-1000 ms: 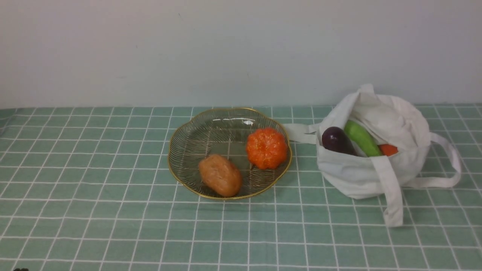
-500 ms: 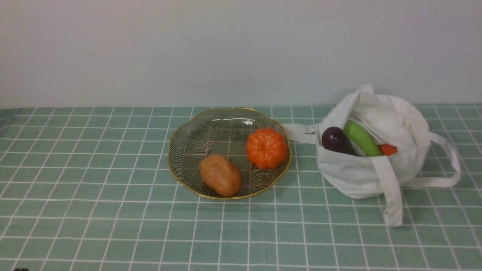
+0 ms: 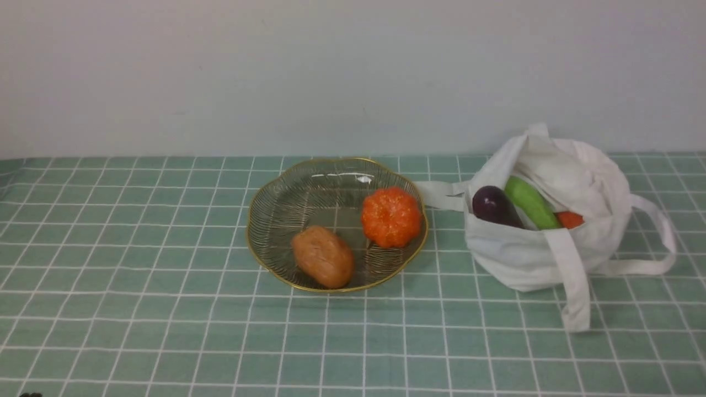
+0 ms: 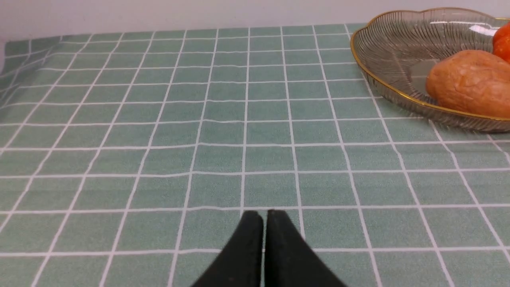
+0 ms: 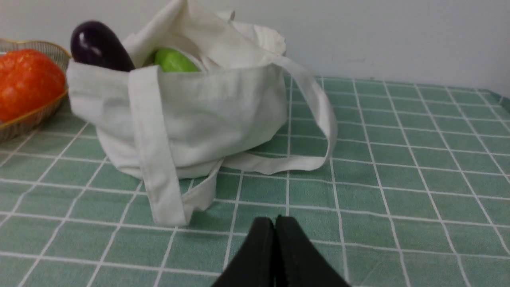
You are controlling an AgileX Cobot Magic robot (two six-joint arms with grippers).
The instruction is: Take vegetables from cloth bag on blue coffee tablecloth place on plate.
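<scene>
On the left, the left hand hangs low over bare blue coffee tablecloth, its jaws pressed together on nothing. At the middle, the plate already carries two of the vegetables, the brown potato towards the front and the orange pumpkin at its right side. Further right, the cloth bag holds the eggplant, the cucumber and a small orange-red piece, so I judge the task under half done, while the right hand, also closed and empty, sits near the bag's strap.
</scene>
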